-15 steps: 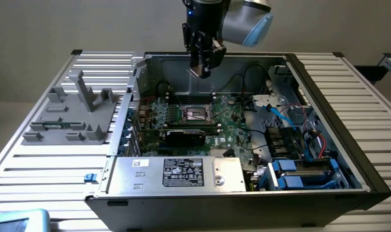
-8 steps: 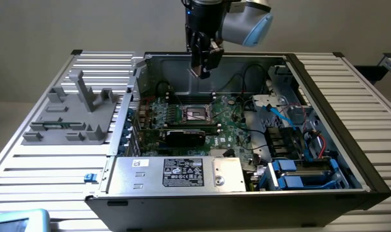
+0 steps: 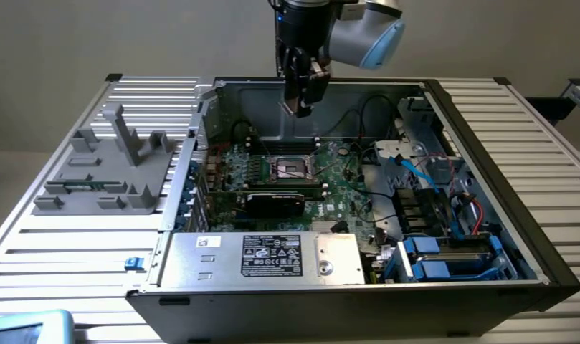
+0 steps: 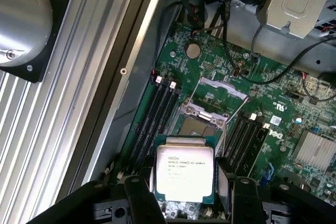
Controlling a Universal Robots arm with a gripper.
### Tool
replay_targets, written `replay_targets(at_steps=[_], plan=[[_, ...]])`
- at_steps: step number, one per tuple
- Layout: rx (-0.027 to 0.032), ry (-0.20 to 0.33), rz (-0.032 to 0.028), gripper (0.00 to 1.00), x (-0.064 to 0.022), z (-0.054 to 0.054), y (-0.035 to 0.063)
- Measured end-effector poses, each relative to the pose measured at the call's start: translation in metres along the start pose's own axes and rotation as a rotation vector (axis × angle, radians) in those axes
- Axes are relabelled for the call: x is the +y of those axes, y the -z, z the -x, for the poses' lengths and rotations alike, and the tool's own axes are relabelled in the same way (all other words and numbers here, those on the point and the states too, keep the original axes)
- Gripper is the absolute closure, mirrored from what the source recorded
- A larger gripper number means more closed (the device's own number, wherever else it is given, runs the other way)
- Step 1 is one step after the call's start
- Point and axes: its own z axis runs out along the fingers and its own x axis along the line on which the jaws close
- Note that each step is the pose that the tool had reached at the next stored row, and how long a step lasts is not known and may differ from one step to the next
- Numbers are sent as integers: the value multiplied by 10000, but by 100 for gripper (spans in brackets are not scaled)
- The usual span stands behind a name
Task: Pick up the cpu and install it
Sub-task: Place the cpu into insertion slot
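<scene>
Now | pincer [image 4: 185, 195] clamped on cpu [image 4: 185, 167] (silver top up) | hanging above socket [image 4: 198, 126]

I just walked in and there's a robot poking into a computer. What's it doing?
The robot arm's gripper hangs over an open computer case. It holds the cpu, a small silver square, between its fingers. The cpu is well above the socket on the green motherboard, and the socket's metal frame is flipped open. The cpu is not yet in the socket.
</scene>
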Motion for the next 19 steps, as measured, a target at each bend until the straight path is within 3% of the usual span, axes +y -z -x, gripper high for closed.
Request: replay_targets(at_steps=[3,4,6,7,19], plan=[[-128,-253,-36,45,0,1,0],[-210,-310,-64,45,0,1,0],[-446,-391,-145,45,0,1,-2],[-529,-450,-173,45,0,1,-6],[-524,-2294,-130,45,0,3,-55]])
